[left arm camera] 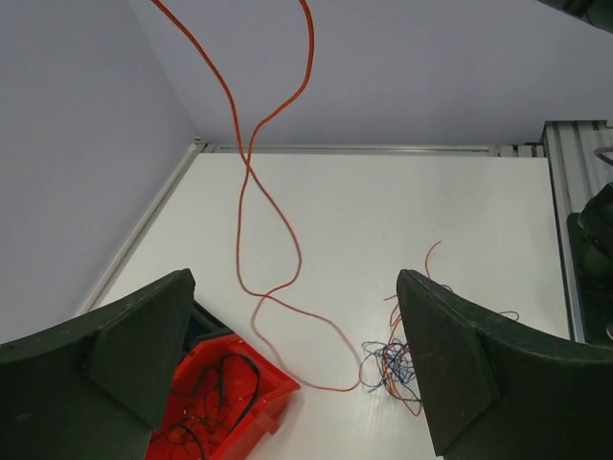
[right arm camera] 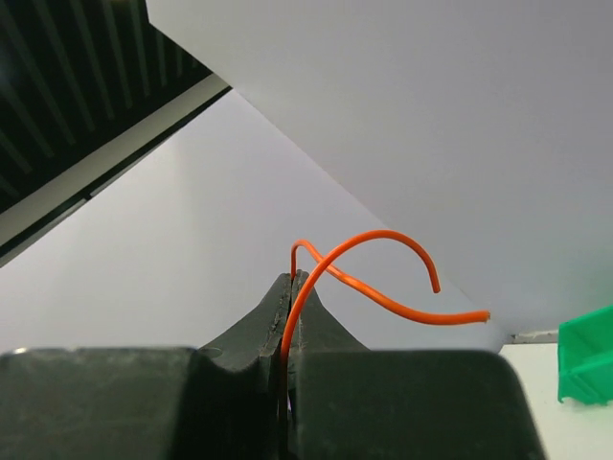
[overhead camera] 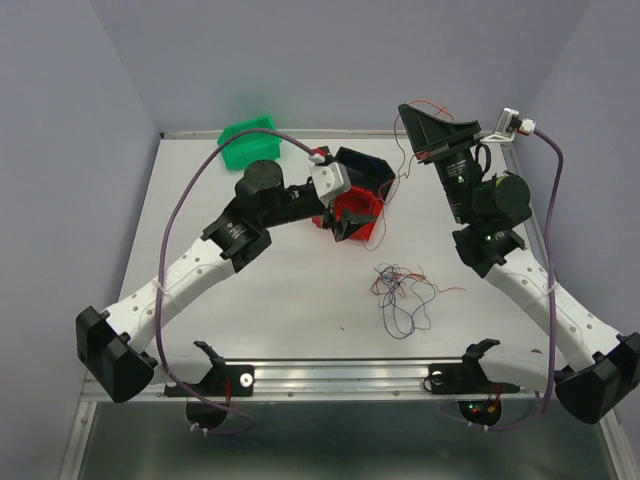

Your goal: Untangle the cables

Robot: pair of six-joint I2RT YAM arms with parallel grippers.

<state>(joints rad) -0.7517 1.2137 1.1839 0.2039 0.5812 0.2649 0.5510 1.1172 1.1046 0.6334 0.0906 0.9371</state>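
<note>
The cables (overhead camera: 403, 295) lie as a loose tangle of red, blue and dark wires on the white table, in front of the bins. They show again as cables (left arm camera: 391, 362) in the left wrist view. One orange wire (left arm camera: 250, 155) hangs clear of that tangle in a loop from my raised right gripper (overhead camera: 408, 114). There my right gripper (right arm camera: 295, 284) is shut on the orange wire (right arm camera: 383, 234), whose two free ends curl out above the tips. My left gripper (overhead camera: 346, 223) hovers over the red bin (overhead camera: 365, 212). In its own view the left gripper (left arm camera: 302, 374) is wide open with nothing between the fingers.
The red bin (left arm camera: 230, 402) holds a few dark wires. A dark blue bin (overhead camera: 365, 168) sits just behind it and a green bin (overhead camera: 250, 143) stands at the back left. Metal rails edge the table at the back and right.
</note>
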